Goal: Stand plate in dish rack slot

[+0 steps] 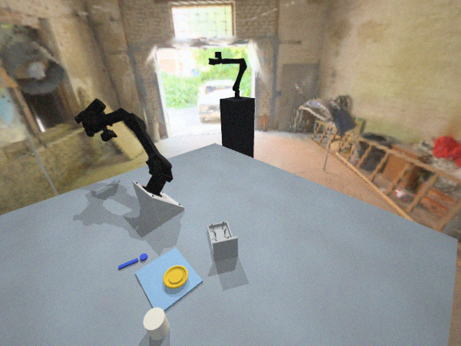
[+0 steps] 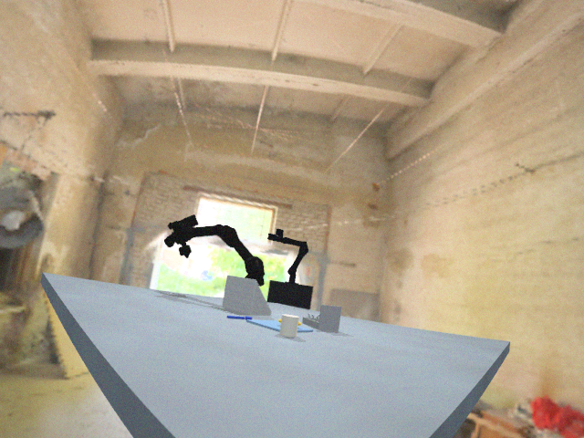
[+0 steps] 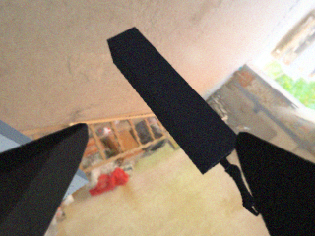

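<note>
A yellow plate lies flat on a light blue mat near the middle of the table; in the exterior view only a sliver of the plate shows behind the mug. A small grey dish rack stands just right of the mat, its slots empty. My gripper is open and empty. It hangs high in the air, off to the left of the arm's base and far from the plate and rack. The wrist view shows only the black pedestal with the second arm and the room between the fingers.
A white mug stands at the mat's near corner. A blue spoon lies left of the mat. The arm's grey wedge base sits behind them. A black pedestal with a second arm stands beyond the table.
</note>
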{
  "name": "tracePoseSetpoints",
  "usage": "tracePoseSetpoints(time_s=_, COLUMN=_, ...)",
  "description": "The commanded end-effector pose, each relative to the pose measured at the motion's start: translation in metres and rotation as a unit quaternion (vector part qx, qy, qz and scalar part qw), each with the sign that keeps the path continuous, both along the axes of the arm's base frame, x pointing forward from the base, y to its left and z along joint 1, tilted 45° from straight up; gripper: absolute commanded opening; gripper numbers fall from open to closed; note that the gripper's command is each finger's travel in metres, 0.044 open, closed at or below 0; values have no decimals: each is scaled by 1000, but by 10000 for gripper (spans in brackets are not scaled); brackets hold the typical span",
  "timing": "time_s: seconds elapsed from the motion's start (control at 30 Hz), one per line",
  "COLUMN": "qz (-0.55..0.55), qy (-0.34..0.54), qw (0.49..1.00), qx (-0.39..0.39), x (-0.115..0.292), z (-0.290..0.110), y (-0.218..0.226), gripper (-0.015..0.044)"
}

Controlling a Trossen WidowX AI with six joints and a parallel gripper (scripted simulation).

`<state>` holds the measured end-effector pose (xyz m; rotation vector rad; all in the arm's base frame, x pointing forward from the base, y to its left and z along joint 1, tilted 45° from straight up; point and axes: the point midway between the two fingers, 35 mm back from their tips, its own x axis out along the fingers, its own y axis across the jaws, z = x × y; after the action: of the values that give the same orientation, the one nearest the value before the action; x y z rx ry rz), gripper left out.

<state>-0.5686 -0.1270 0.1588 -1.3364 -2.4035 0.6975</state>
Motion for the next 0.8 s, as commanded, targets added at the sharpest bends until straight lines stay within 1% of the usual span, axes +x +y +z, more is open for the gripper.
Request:
tracePoseSetpoints(time_s=0.0, qz=2, qy=1, qw=1000, qx=0, x=0, z=0, y=-1, gripper=400)
tracePoseSetpoints(time_s=0.13, qz=44, qy=17, qw=999, qx=-2, x=-1, z=2, y=-25, gripper=400)
tracePoseSetpoints(time_s=0.43, qz=181, qy=4, qw=984, qx=6, x=10, z=-7, y=-116, gripper=400)
tracePoseSetpoints(time_s=0.6, qz=258, qy=-9, qw=966, qx=4, x=25, z=-16, y=-169, gripper=400)
tracePoseSetpoints(time_s=0.77, qz=339, qy=-22, qw=941, qx=-5, x=50, z=-25, y=-226, gripper=400)
